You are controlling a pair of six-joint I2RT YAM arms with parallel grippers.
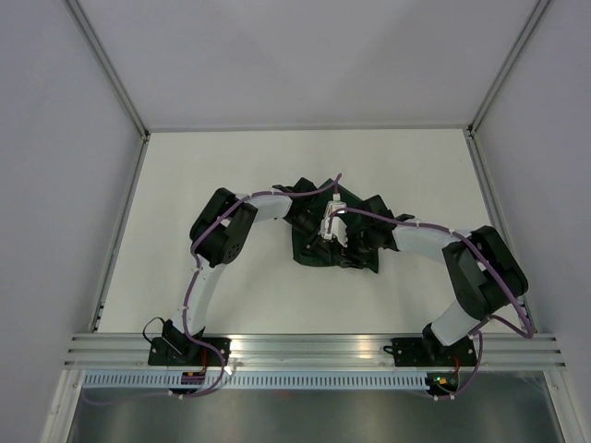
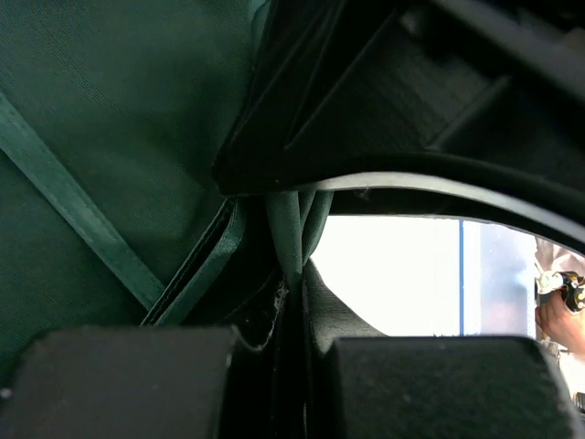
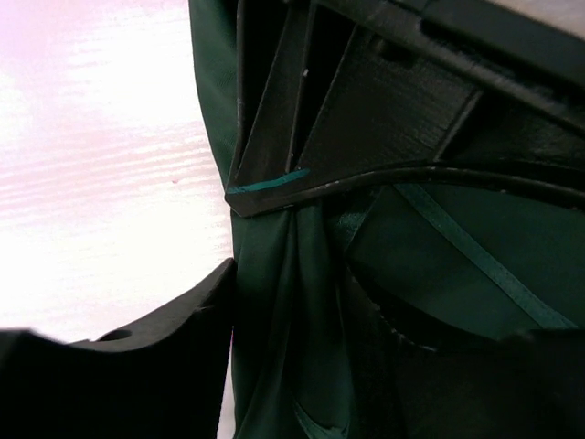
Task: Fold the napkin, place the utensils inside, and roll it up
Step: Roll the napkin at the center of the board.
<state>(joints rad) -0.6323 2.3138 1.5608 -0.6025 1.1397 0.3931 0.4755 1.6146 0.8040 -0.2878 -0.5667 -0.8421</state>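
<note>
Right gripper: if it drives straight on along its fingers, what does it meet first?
The napkin: a bunched fold sits between the fingers of the right gripper, directly ahead. Close behind it is the left gripper, pinching the same cloth. How far behind is unclear from the wrist view.

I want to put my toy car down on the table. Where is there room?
Bare table lies between the napkin and the back wall, and in the near strip between the napkin and the metal rail. The middle is crowded: the left arm and right arm meet over the napkin.
</note>
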